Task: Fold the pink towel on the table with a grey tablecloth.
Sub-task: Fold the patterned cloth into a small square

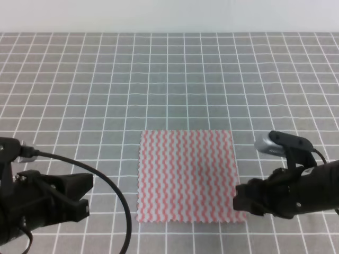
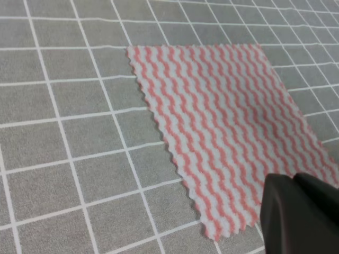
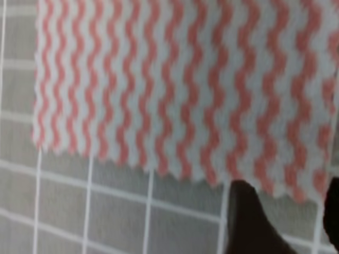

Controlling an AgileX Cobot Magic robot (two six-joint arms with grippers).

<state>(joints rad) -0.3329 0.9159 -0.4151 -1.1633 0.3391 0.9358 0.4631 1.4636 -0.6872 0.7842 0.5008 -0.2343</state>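
So far no fold made: pink towel (image 1: pixel 186 175) lies flat, fully spread on grey tablecloth (image 1: pixel 169 79). My right gripper (image 1: pixel 244 200) sits at towel's near right corner, fingers (image 3: pixel 249 222) parted, holding nothing. My left gripper (image 1: pixel 85 197) waits left of towel; opening I cannot tell.

A: Where does the exterior high view look from?

B: From above and behind both arms, facing forward over the table (image 1: pixel 169 74) toward its far edge, fairly distant.

A: And the left wrist view?

B: Low, looking obliquely across the pink towel (image 2: pixel 222 127) from its left side, fairly near.

A: The right wrist one?

B: Very near, blurred, looking at the towel's scalloped near edge. All three share that towel.
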